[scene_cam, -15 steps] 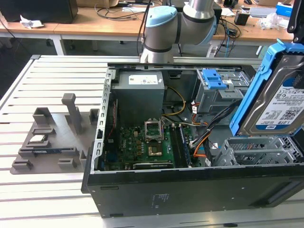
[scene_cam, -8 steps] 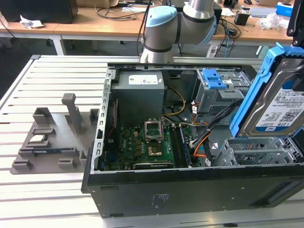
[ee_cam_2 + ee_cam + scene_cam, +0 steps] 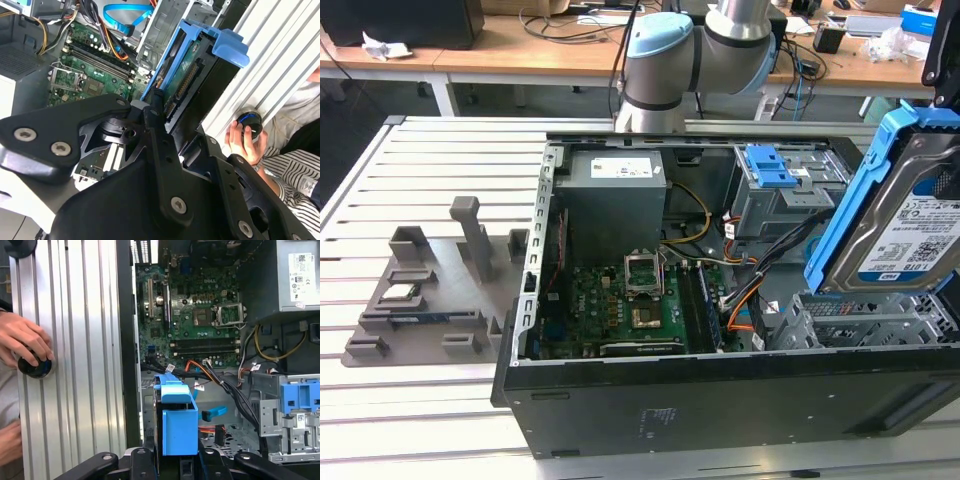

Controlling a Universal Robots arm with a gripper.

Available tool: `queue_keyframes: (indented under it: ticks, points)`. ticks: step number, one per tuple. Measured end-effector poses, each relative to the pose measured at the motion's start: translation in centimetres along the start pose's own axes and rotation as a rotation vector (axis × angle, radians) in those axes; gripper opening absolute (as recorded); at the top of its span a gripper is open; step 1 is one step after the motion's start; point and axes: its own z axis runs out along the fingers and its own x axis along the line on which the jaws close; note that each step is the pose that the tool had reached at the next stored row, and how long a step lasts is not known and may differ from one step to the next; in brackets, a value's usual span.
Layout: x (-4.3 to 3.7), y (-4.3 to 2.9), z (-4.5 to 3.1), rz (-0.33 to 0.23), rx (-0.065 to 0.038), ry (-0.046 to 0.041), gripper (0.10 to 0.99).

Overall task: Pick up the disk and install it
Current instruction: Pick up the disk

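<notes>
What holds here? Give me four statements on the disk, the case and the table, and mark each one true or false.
1. The end effector grips the disk. True.
2. The computer case is closed up. False: the case is open, with its motherboard on show.
3. A person's hand rests on a black knob on the ribbed metal table. True.
4. The disk lies flat on the table. False: it is tilted in the air above the case, at the exterior view's right.
</notes>
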Motion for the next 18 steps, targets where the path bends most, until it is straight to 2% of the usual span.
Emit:
queue_keyframes:
  ticks: [10, 12, 16, 18]
  points:
    - [-0.12, -0.52, 1.54, 0.0, 0.0, 0.0007, 0.361]
    - [-0.63, -0.71, 1.65, 0.0, 0.0, 0.0024, 0.361]
    - [-2.25, -0.97, 1.99, 0.0, 0.0, 0.0061, 0.361]
    - [-2.39, -0.99, 2.5, 0.0, 0.0, 0.0059, 0.361]
